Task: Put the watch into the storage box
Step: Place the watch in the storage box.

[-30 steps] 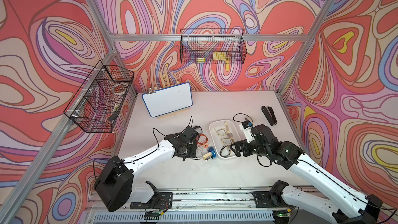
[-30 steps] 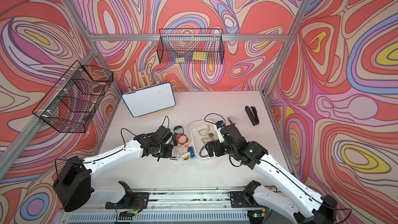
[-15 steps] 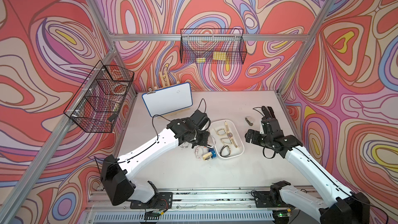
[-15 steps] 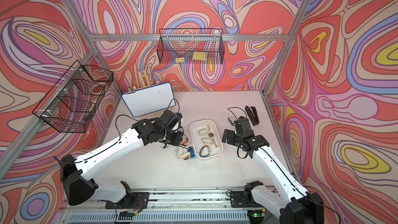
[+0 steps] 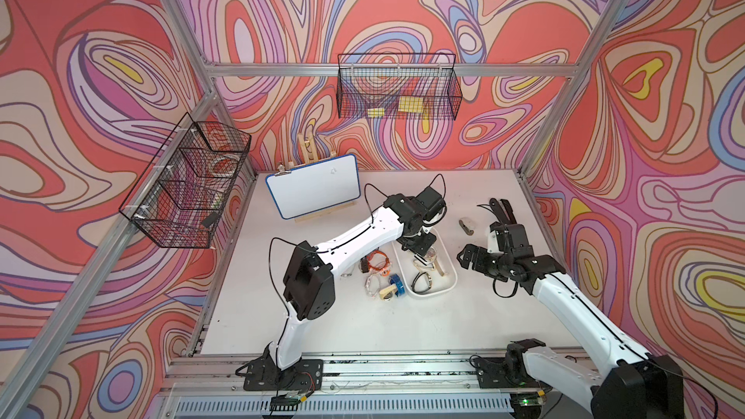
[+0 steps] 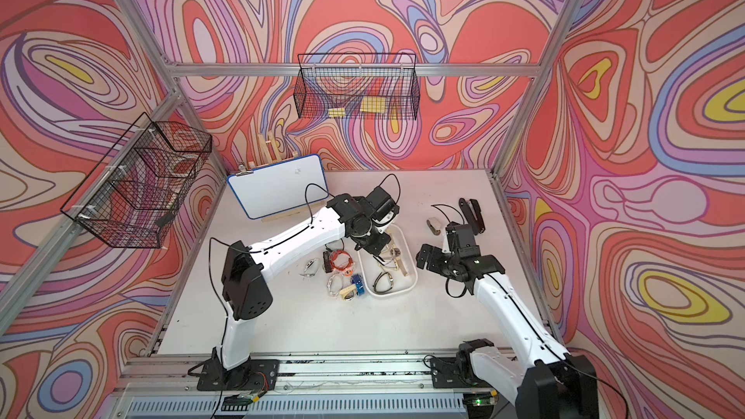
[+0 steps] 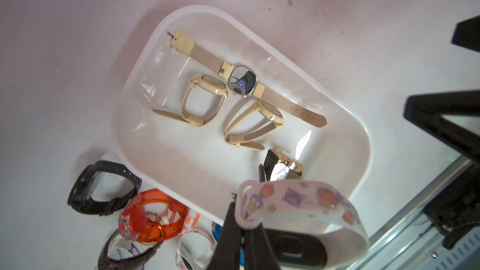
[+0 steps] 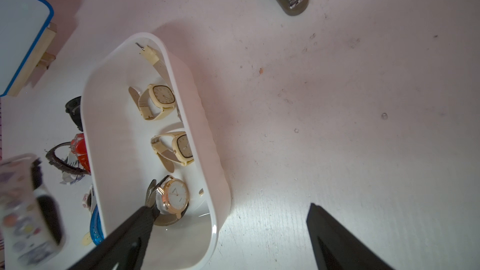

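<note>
My left gripper [image 7: 244, 227] is shut on the strap of a watch [image 7: 298, 198] with a white band printed in coloured shapes and a black face. It hangs over the white storage box [image 7: 197, 157], near one long side. In both top views the left gripper [image 5: 419, 245] [image 6: 375, 245] is above the box's far half [image 5: 447, 280] [image 6: 411, 276]. Several beige-strapped watches and a gold-rimmed one [image 8: 174, 198] lie inside the box [image 8: 205, 131]. The right gripper [image 8: 232, 207] [image 5: 467, 257] stands open and holds nothing, just right of the box. The right wrist view shows the held watch [image 8: 23, 203] blurred.
Loose watches lie on the table left of the box, among them an orange one [image 5: 379, 264] [image 7: 153, 219] and a black one [image 7: 101, 188]. A whiteboard [image 5: 312, 185] stands at the back. A black stapler [image 5: 502, 211] and a small grey one [image 5: 467, 225] lie far right. Wire baskets [image 5: 397, 90] [image 5: 185, 187] hang on the walls.
The left gripper has risen from the pile of loose watches with the patterned watch and swung over the box. The right gripper has drawn back from the box to its right side.
</note>
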Controlling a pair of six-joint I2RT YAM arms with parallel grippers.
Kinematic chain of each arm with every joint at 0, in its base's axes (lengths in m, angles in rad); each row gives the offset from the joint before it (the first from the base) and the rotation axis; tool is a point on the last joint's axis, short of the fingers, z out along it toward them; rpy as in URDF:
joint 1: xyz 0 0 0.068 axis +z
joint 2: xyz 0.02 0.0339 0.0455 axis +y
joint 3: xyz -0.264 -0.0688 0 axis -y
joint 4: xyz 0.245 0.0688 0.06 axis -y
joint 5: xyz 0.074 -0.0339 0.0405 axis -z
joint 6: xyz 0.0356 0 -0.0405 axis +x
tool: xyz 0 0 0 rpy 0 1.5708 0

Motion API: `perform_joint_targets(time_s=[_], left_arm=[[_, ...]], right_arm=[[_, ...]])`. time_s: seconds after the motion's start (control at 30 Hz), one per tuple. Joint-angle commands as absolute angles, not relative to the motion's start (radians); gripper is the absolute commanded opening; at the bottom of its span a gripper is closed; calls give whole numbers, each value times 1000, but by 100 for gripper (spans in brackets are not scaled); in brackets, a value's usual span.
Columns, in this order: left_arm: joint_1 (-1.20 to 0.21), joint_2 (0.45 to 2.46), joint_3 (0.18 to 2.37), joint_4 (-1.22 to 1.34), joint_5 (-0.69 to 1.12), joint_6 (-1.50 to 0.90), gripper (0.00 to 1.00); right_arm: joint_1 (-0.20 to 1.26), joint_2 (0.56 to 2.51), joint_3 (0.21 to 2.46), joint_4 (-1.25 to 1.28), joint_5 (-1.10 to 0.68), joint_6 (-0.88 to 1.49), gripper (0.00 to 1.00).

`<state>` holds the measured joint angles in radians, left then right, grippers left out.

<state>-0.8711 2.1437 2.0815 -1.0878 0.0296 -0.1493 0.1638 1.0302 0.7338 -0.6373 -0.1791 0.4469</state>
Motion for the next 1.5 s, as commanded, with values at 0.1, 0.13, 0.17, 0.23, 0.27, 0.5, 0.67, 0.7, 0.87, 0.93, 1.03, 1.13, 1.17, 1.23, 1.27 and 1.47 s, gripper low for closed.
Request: perform_joint_targets(time_s=[0.1,0.13,0.17,0.23,0.27,0.5,0.67,0.7,0.87,0.93,1.03,1.13,1.17,1.23,1.27,1.47], left_arm=[[-838,2265,2189,-1235,-34,-36,0],[-828,2269,2184,-1230,-29,-35,0],[-824,2272,2175,-1223,-29,-32,0],[-819,2279,2169,-1213,-32,-23,0],[-818,2286,2173,-1210,-29,-19,0],[-819,2368,2227,-1234,-35,-11,0],[-819,2409,2226,-1226,-91,-12,0],[-819,2415,2224,-1228,-101,-11,0],[-818,2415,2199,-1218,-149,-14,0],[-819,2413,2188,-1213,-154,-16,0],[-818,2418,2181,-1213,-153,-22,5],[-819,2414,2169,-1209,-152,-28,18],[-819,2410,2167,-1211,-153,-30,23],[-819,2394,2166,-1210,-156,-35,31],[-820,2383,2164,-1209,-153,-36,35],[-821,2305,2165,-1213,-150,-56,47]], right_arm=[[158,939,764,-663,-275,397,98],[160,925,763,-664,-292,391,98],[159,911,762,-661,-312,388,98],[160,895,757,-654,-339,384,98],[161,893,753,-650,-351,382,98],[160,900,760,-652,-391,371,98],[160,884,758,-651,-400,370,98],[160,882,758,-651,-401,370,98],[160,885,758,-650,-403,369,98],[160,888,756,-648,-405,369,98],[160,890,756,-647,-403,370,98],[160,888,756,-647,-406,370,98],[160,888,757,-646,-409,369,98],[160,888,757,-647,-414,370,98],[160,888,758,-647,-416,369,98],[160,893,768,-653,-416,366,98]])
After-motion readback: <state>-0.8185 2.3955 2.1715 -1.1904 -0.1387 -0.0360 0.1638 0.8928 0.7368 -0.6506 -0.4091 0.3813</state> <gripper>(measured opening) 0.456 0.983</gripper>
